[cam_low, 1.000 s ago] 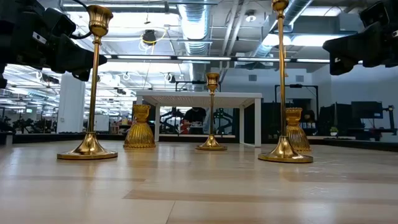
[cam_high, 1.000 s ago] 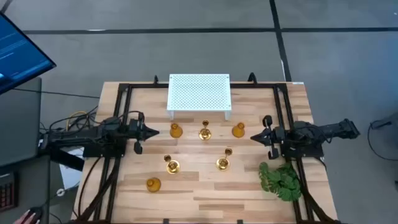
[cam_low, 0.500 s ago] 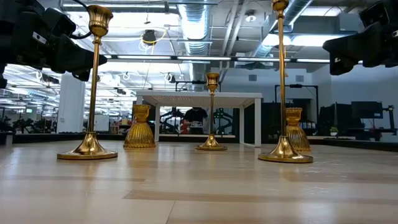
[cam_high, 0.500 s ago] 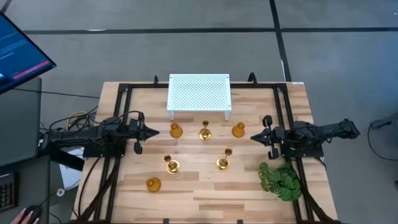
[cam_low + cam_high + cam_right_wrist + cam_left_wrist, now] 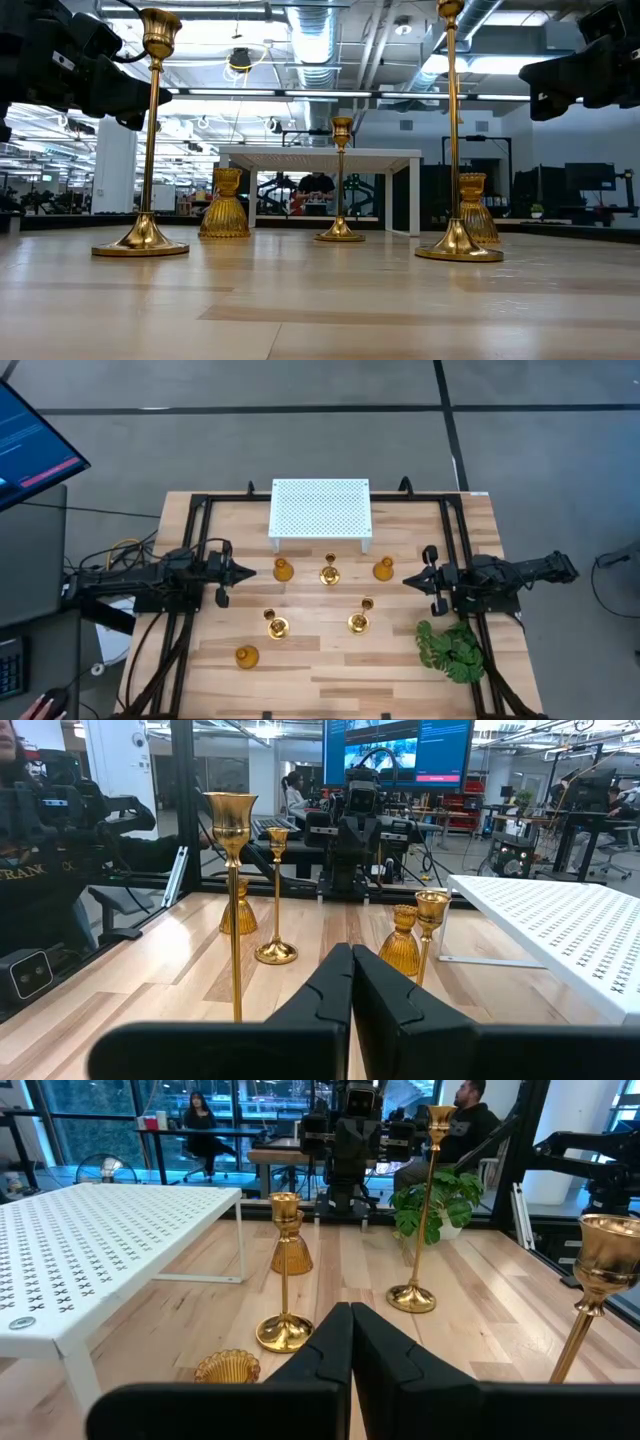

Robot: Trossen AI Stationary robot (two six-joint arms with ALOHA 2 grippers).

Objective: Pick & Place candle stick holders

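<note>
Six gold candle stick holders stand upright on their bases on the wooden table. A squat one (image 5: 283, 570), a slim one (image 5: 329, 574) and a squat one (image 5: 383, 569) stand in a row in front of the white stand. Two slim ones (image 5: 276, 626) (image 5: 359, 622) stand nearer. A squat one (image 5: 246, 656) stands near the front left. My left gripper (image 5: 250, 571) is shut and empty, level, just left of the row. It also shows in its wrist view (image 5: 352, 1320). My right gripper (image 5: 405, 582) is shut and empty, just right of the row. It also shows in its wrist view (image 5: 352, 960).
A white perforated stand (image 5: 320, 510) stands at the table's far middle. A green leafy plant (image 5: 450, 650) lies at the front right, below my right arm. Black frame rails (image 5: 190, 550) run along the table's left and right sides. Bare wood lies along the near edge (image 5: 340, 680).
</note>
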